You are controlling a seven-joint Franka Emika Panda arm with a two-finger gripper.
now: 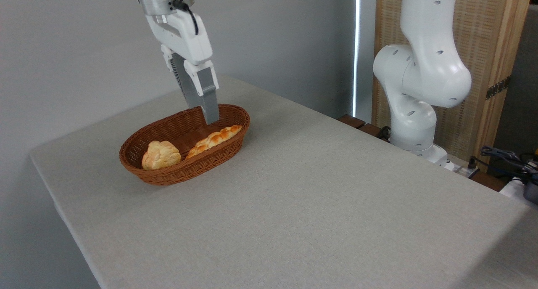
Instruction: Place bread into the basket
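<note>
The bread (215, 139), a long braided golden loaf, lies inside the reddish-brown wicker basket (185, 174), leaning along its right inner side. My gripper (201, 115) hangs just above the basket's far end, a little above and left of the loaf's far tip. Its fingers point down, stand apart and hold nothing.
A small round pale bun (160, 155) sits in the left end of the basket. The basket stands near the table's far left corner (38, 156). The arm's white base (414, 125) rises beyond the table's right edge, with cables (504, 156) beside it.
</note>
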